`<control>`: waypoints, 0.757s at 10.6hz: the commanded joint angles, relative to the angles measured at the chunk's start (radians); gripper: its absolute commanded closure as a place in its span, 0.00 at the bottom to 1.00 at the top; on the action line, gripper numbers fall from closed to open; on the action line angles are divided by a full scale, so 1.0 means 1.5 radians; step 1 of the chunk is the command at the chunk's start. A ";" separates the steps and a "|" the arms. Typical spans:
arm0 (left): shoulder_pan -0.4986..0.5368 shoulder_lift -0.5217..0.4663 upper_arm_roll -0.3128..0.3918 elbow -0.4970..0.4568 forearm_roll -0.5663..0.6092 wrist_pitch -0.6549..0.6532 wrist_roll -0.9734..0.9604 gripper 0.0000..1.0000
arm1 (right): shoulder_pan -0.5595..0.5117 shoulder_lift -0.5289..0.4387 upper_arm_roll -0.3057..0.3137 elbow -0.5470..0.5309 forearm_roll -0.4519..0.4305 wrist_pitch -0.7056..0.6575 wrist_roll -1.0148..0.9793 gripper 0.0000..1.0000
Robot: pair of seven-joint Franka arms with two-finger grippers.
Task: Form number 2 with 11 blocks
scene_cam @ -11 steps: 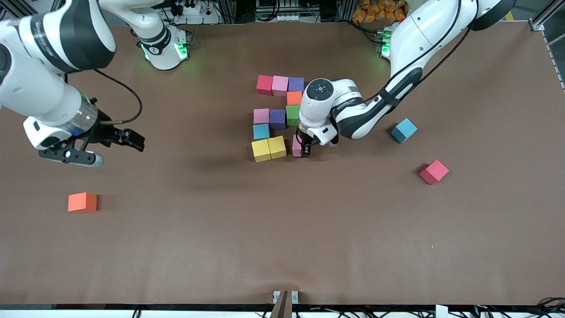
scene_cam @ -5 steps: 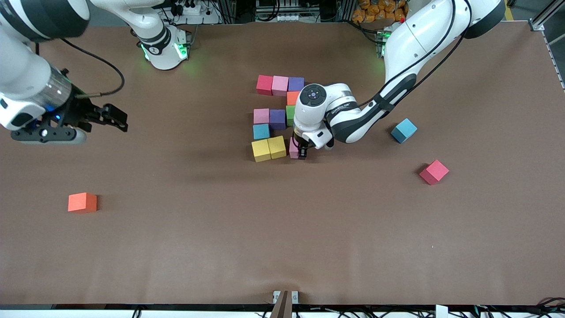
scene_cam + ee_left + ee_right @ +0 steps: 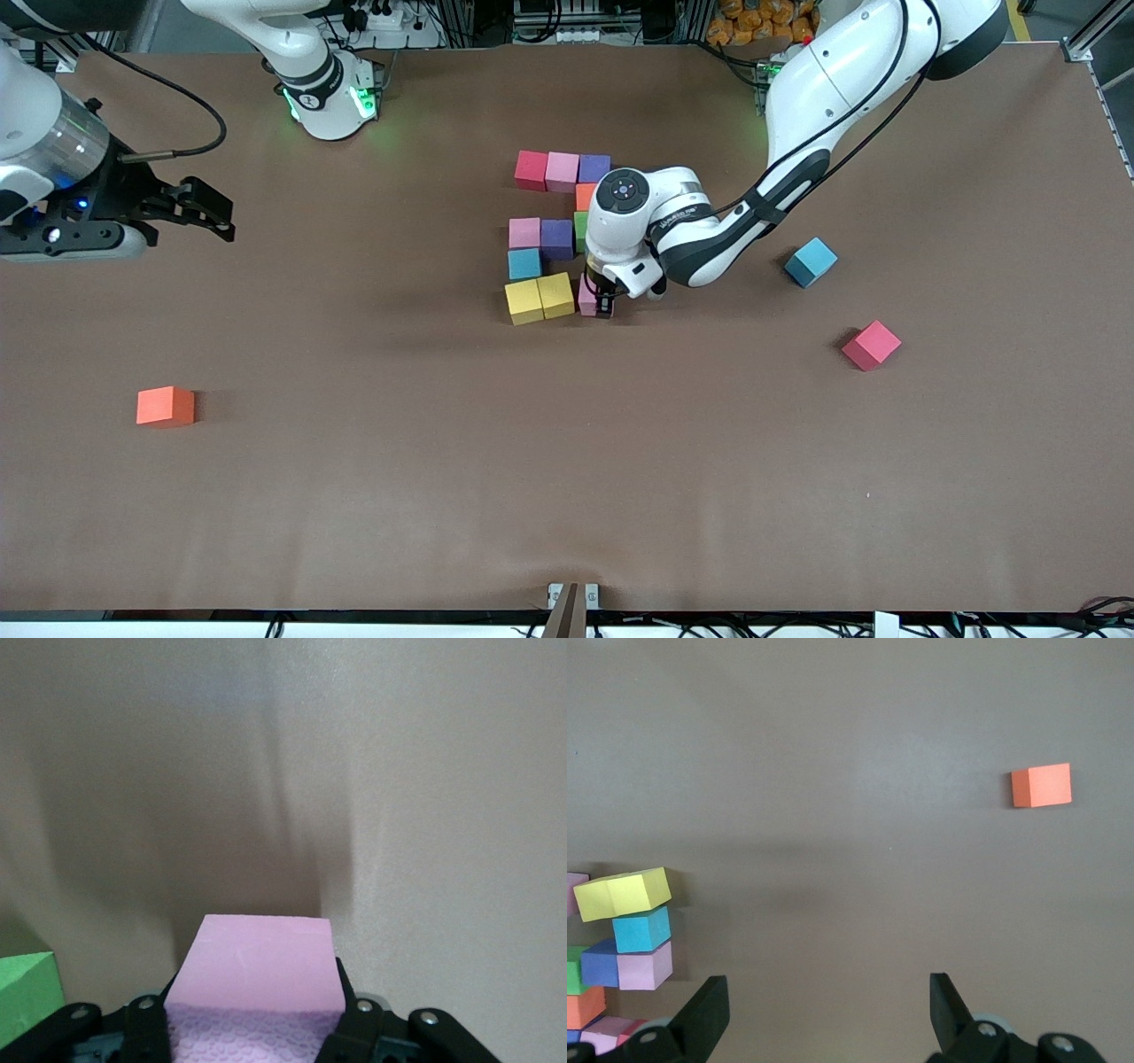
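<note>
The left gripper (image 3: 604, 304) pinches a pink block (image 3: 257, 970) between its fingers, low at the table beside the two yellow blocks (image 3: 539, 298) that end the number 2 (image 3: 556, 235). A green block (image 3: 27, 992) sits close beside the fingers. Spare blue block (image 3: 811, 261) and red block (image 3: 871, 345) lie well apart toward the left arm's end. The right gripper (image 3: 199, 208) draws back up, fingers spread, over bare table; an orange block (image 3: 165, 406) lies below it, apart.

Parts hidden by the left arm or cut off at the edges

The left arm's wrist is covering most of the green block (image 3: 580, 232) and pink block (image 3: 586, 299) — whether pink is touching the yellow block (image 3: 556, 294) cannot be told; the front view's edge is cropping the right arm.
</note>
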 commanded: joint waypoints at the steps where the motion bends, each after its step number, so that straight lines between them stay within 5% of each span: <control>1: -0.020 0.015 0.004 0.021 0.016 -0.011 -0.070 0.43 | -0.025 -0.008 0.005 0.009 -0.012 -0.015 -0.030 0.00; 8: -0.033 0.019 0.014 0.026 0.016 -0.012 -0.071 0.42 | -0.068 -0.006 0.038 0.009 -0.012 -0.043 -0.019 0.00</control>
